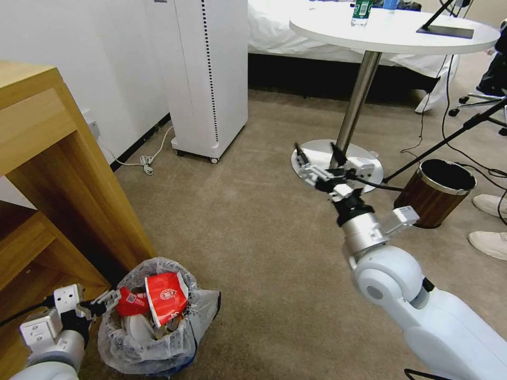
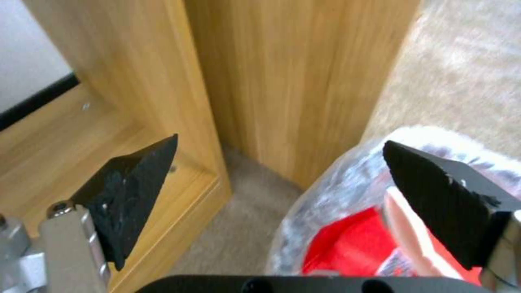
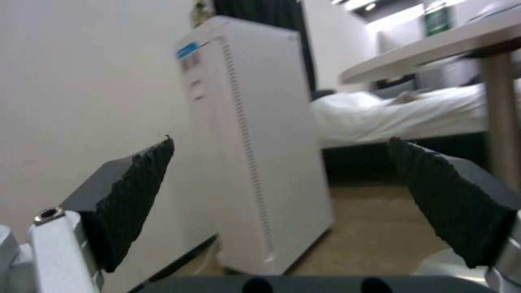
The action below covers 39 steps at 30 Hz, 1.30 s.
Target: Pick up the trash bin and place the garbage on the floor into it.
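Beige carpet, the floor (image 1: 253, 248), carried the trash bin (image 1: 153, 322) beside a wooden cabinet (image 1: 58, 174), its crinkled bag stuffed with red-wrapped garbage (image 1: 158, 301). Left gripper (image 1: 105, 302) hung at the rim, jaws spread. Farther out, the right gripper (image 1: 318, 153) hovered with jaws spread, toward a white round table (image 1: 393, 31).

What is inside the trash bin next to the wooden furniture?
The trash bin holds a red-white paper cup, a red wrapper and pale scraps. These and the bag hide whatever lies deeper. The open left gripper is at its rim.
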Motion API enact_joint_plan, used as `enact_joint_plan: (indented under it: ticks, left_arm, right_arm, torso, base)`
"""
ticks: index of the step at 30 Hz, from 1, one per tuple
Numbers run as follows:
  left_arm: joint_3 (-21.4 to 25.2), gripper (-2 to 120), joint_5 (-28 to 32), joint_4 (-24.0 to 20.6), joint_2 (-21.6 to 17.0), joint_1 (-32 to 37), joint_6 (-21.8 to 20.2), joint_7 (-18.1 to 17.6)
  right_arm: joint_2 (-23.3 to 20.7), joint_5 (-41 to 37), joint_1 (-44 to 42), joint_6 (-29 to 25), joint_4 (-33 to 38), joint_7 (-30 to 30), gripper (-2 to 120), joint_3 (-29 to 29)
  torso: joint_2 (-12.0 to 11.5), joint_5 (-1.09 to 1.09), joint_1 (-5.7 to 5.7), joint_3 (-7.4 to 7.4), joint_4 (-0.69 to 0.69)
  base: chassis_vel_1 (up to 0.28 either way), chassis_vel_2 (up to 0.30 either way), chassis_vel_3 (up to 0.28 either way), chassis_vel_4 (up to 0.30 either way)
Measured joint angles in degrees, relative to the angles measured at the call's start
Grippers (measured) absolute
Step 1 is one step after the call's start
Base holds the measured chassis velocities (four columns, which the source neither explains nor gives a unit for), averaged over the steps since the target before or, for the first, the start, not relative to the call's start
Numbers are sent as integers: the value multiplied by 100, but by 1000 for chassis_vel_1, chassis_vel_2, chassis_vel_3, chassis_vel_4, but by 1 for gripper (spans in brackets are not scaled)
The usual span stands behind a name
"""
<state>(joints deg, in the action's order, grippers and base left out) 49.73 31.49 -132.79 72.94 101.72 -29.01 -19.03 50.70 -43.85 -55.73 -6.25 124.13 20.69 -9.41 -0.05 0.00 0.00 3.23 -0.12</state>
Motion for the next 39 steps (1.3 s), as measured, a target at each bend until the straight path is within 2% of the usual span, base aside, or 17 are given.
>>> enact_joint_plan:
  ticks: [6, 9, 10, 13, 18, 28, 34, 39]
  left_arm:
    - [-6, 100, -147, -54, 17, -6, 419, 81]
    - [-21, 100, -272, -114, 30, 44, 712, 164]
    - [-21, 100, -272, -114, 30, 44, 712, 164]
    - [-35, 100, -348, -229, 1, 118, 788, 223]
    - [-59, 100, -442, -288, -124, 209, 861, 328]
    - [-135, 100, -566, -246, -269, 286, 944, 468]
    - [-151, 100, -520, -2, -416, 33, 1147, 490]
    - [-153, 100, -467, 321, -607, -188, 1417, 758]
  right_arm:
    - [83, 328, -396, -79, -51, 42, 100, -582]
    - [254, 680, -960, 138, -11, 216, 100, -1332]
    - [254, 680, -960, 138, -11, 216, 100, -1332]
    - [356, 1123, -1569, 586, 46, 540, 100, -1867]
    - [441, 1504, -2179, 609, -40, 669, 100, -2289]
    - [809, 2056, -2816, 488, -78, 784, 100, -2402]
    - [1284, 2333, -3040, 396, -119, 806, 100, -2390]
    - [1520, 2454, -3081, 261, -173, 762, 100, -2369]
  torso:
    - [0, 0, 0, 0, 0]
    - [0, 0, 0, -1, 0]
    - [0, 0, 0, -1, 0]
    - [0, 1, 0, -1, -1]
    - [0, 0, 0, -1, -1]
    - [0, 0, 0, -1, 0]
    - [0, -1, 0, -1, 0]
    - [0, -2, 0, 0, 0]
  base:
    - [0, 0, 0, 0]
    - [0, 0, 0, 0]
    - [0, 0, 0, 0]
    - [0, 0, 0, 0]
    - [0, 0, 0, 0]
    - [0, 0, 0, 0]
    - [0, 0, 0, 0]
    - [0, 0, 0, 0]
